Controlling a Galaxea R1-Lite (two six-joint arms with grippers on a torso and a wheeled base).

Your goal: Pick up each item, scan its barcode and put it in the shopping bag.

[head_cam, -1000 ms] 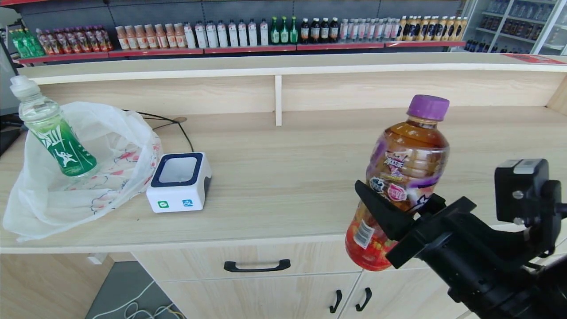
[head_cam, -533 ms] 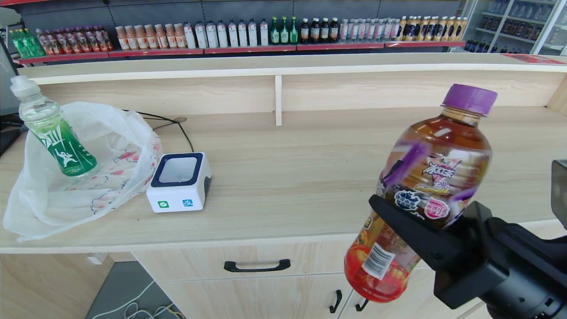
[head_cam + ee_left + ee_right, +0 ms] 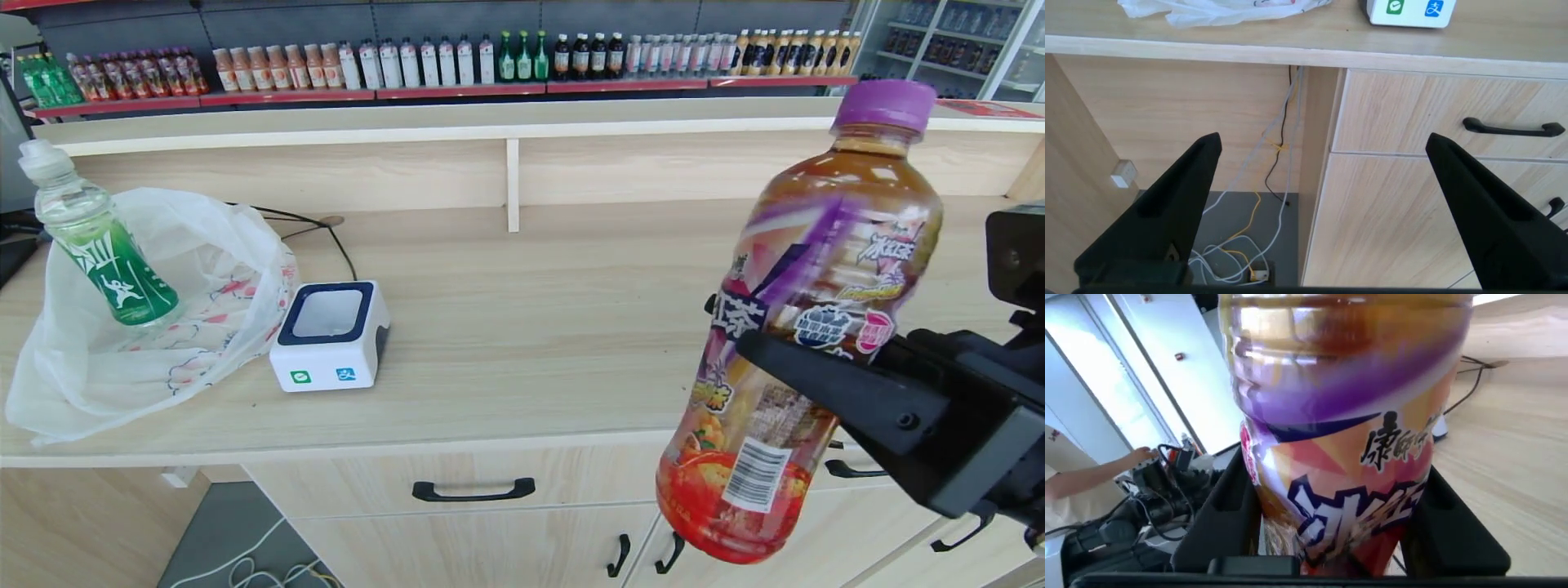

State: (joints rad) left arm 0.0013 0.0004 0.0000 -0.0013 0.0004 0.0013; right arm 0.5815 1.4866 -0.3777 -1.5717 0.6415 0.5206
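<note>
The right gripper (image 3: 784, 359) is squeezing tight on the tea bottle (image 3: 824, 269), holding it up in the air, well to the right of the scanner (image 3: 331, 335) and closer. The left gripper (image 3: 1323, 147) is hanging higher than the scanner, its fingers wide apart. Just left of the scanner, the shopping bag (image 3: 204, 286) is lying with a green bottle (image 3: 106, 253) leaning inside.

Right gripper (image 3: 729, 325) — matte black, wedge-shaped fingers (image 3: 824, 384), one screw.
</note>
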